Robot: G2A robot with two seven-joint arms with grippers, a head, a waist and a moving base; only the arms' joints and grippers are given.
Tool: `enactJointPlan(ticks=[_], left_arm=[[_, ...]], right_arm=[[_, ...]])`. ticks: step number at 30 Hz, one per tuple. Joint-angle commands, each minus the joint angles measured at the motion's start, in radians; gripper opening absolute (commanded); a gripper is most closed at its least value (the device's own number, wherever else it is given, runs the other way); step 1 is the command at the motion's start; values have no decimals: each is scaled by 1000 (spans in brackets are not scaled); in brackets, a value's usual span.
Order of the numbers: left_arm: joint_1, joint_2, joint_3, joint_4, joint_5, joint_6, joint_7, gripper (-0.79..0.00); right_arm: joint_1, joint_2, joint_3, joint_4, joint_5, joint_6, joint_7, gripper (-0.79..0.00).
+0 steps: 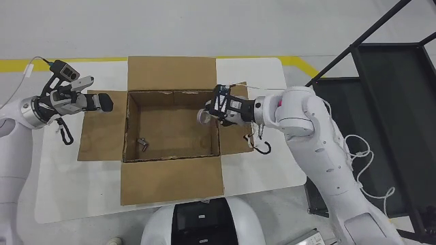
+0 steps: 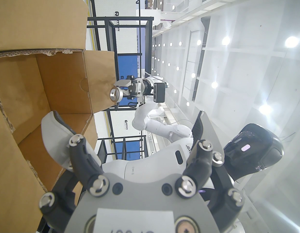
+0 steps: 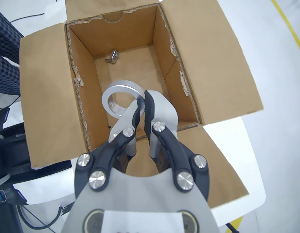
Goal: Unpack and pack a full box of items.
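- Right gripper (image 3: 142, 98), clamped on the metal ring (image 3: 121, 84) by its rim, hangs over the cardboard box (image 3: 162, 47).
- Keep the ring off the walls.
- Left gripper (image 1: 103, 102) hovers empty, jaws apart.

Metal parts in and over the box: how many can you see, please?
2. A ring held by the right gripper over the open box; a small bracket lying on the box floor.

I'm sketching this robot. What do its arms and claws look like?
The left arm and right arm have white shells, black at the wrists. The left claw and right claw share pale grey fingers, black pads, black links with silver bolts. A black loop hangs under each wrist.
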Motion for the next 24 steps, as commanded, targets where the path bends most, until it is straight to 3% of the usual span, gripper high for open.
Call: enactJointPlan(ticks=[1,13,24], left_arm=[[0,0,0,0,0,0,0,0],[0,0,0,0,0,0,0,0],[0,0,0,0,0,0,0,0]], right_arm=[[-55,12,63,-40,35,-5,-10,-785],[-340,59,381,-137,103,-15,-184,-785],[-499,79,522,-86,51,31,-266,-785]])
